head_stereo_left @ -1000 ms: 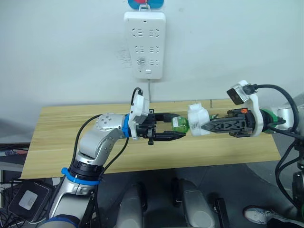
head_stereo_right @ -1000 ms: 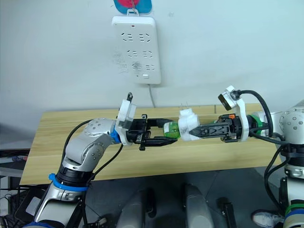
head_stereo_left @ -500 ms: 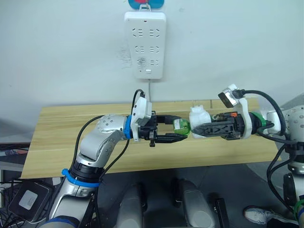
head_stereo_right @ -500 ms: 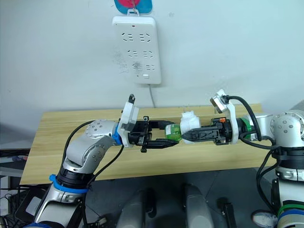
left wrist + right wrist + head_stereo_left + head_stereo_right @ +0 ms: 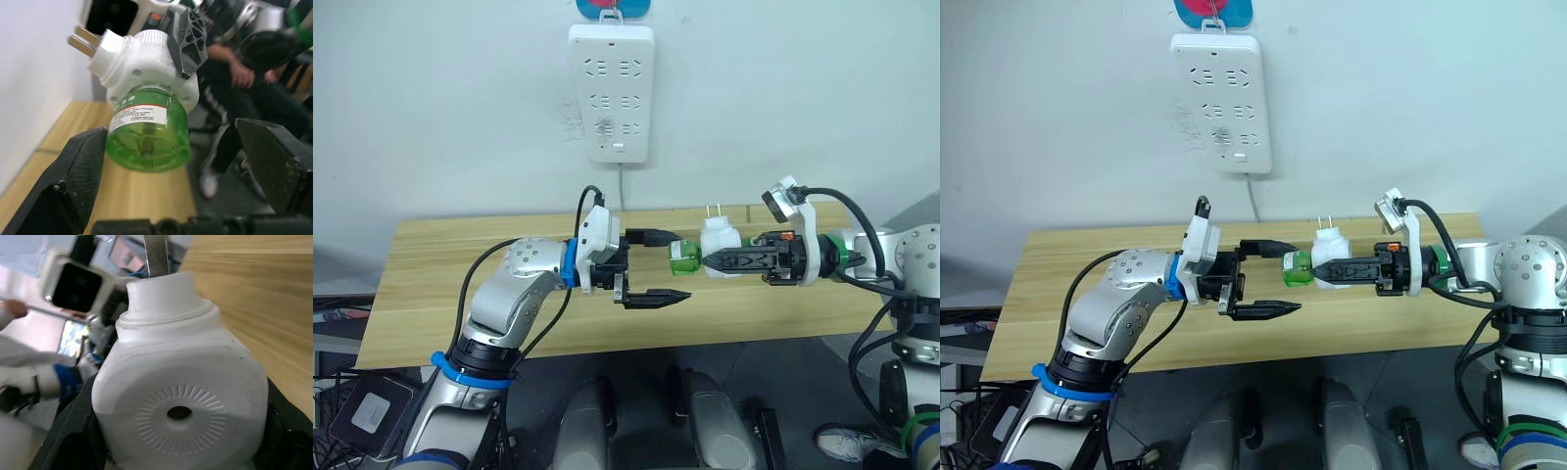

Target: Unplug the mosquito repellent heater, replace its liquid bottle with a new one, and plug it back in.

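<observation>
The left gripper [image 5: 658, 265] is spread wide, one finger above and one below, and the green liquid bottle [image 5: 684, 258] sits just at the mouth of this gap without touching either finger [image 5: 80, 166]. The right gripper [image 5: 722, 260] is pinching the mosquito repellent heater [image 5: 719, 240] by its white body and holds it in the air above the wooden table [image 5: 440, 284], with the two metal prongs [image 5: 712, 210] pointing up and the bottle pointing toward the left gripper. The power strip [image 5: 612, 90] hangs on the wall behind, well apart from both.

The step in hand, as I judge it, is to take the old bottle off the heater. To do it well, the left gripper should go a little more forward so the fingers stand on both sides of the green glass, not only at its end. Then it should close on the middle of the bottle, below the white collar. The bottle is probably screwed in, so a turn around its own axis is needed while the right gripper keeps the heater firm. The glass looks smooth and may slip.
</observation>
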{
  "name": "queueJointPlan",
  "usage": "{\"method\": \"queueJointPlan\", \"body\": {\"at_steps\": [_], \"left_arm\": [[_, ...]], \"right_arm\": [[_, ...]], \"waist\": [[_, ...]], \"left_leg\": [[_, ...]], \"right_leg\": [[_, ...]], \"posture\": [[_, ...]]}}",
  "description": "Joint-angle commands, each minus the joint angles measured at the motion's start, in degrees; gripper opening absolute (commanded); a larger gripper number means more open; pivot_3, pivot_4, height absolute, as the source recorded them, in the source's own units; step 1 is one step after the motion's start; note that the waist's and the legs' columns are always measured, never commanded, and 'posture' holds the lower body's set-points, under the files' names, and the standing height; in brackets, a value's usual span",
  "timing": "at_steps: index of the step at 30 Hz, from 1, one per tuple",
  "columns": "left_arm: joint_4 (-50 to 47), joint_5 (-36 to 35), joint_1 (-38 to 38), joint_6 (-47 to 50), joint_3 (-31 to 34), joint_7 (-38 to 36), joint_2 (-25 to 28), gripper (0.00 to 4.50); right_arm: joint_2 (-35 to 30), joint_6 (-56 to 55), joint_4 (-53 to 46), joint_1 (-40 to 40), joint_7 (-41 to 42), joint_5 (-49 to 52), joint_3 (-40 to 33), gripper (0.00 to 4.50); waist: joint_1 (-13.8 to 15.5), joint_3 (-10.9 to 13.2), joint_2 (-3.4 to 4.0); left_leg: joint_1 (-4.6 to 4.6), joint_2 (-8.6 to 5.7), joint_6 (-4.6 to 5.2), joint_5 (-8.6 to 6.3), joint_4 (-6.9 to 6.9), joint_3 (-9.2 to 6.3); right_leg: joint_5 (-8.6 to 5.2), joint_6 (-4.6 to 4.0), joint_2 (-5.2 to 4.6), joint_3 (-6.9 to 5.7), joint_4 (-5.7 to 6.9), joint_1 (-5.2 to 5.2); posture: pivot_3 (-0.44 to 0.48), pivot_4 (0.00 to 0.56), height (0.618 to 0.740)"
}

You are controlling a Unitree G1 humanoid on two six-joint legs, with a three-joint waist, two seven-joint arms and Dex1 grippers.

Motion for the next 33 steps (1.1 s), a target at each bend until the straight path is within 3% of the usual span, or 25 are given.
{"method": "queueJointPlan", "body": {"at_steps": [1,5,10,14,22,25,30,31,33], "left_arm": [[0.7,9.5,0.3,-11.0,-0.8,2.9,2.1,4.50],[2.2,21.8,-0.8,-19.4,-4.8,8.4,2.9,4.50],[2.1,30.6,-1.5,-22.6,-8.4,13.6,1.9,4.50],[1.4,37.4,-1.4,-23.6,-10.9,16.9,1.8,4.50],[1.8,44.2,-2.5,-21.2,-11.5,22.6,-0.9,4.50],[1.5,43.8,-2.9,-21.0,-11.7,22.0,-1.5,3.91],[1.2,44.1,-2.8,-19.7,-12.1,21.4,-1.8,2.40],[1.2,44.1,-2.9,-19.7,-12.2,21.4,-2.0,2.19],[1.3,44.2,-2.8,-19.7,-12.3,21.4,-2.0,2.19]], "right_arm": [[1.0,-2.7,-5.3,2.2,-6.6,-3.6,-1.2,3.10],[6.0,-2.9,-8.1,2.5,-15.8,-7.4,-1.5,3.10],[12.9,-0.5,-10.3,1.1,-23.9,-8.4,-4.3,3.10],[15.6,1.7,-11.7,0.5,-27.1,-8.3,-6.2,3.10],[18.3,3.4,-12.6,0.5,-29.4,-6.2,-6.9,3.10],[18.7,3.4,-12.2,0.2,-29.8,-6.5,-6.6,3.10],[20.1,3.4,-11.6,-0.7,-30.6,-6.1,-7.0,3.10],[20.5,3.4,-11.6,-0.8,-30.7,-5.6,-7.1,3.10],[21.3,3.4,-11.5,-0.9,-31.4,-4.8,-7.3,3.10]], "waist": [[0.0,0.0,0.00],[0.0,0.0,0.01],[0.0,0.0,0.02],[0.0,0.0,0.03],[0.0,0.0,0.04],[0.0,0.0,0.04],[0.0,0.0,0.04],[0.0,0.0,0.04],[0.0,0.0,0.04]], "left_leg": [[0.00,0.00,0.00,0.00,0.00,-0.01],[0.00,0.00,0.00,0.00,-0.02,0.00],[0.00,0.01,0.00,0.00,-0.03,0.01],[0.00,0.01,0.00,0.00,-0.03,0.01],[0.00,0.01,0.02,-0.01,-0.03,0.01],[0.00,0.01,0.02,-0.01,-0.04,0.01],[0.00,0.01,0.01,0.00,-0.04,0.01],[0.00,0.01,0.01,0.00,-0.04,0.01],[0.00,0.01,0.01,0.00,-0.04,0.01]], "right_leg": [[0.00,0.00,0.00,-0.01,0.00,0.00],[0.00,0.00,0.00,0.00,-0.01,0.00],[0.00,0.00,-0.02,0.01,0.00,-0.02],[0.00,-0.01,-0.03,0.01,0.02,-0.02],[0.00,-0.01,-0.03,0.02,0.02,-0.02],[0.00,-0.01,-0.03,0.02,0.02,-0.03],[0.00,-0.01,-0.03,0.01,0.03,-0.03],[0.00,-0.01,-0.03,0.01,0.03,-0.03],[0.00,-0.01,-0.03,0.02,0.02,-0.03]], "posture": [[-0.228,0.309,0.740],[-0.228,0.309,0.740],[-0.228,0.309,0.740],[-0.226,0.314,0.740],[-0.225,0.313,0.740],[-0.217,0.312,0.740],[-0.216,0.314,0.740],[-0.214,0.313,0.740],[-0.217,0.313,0.740]]}}
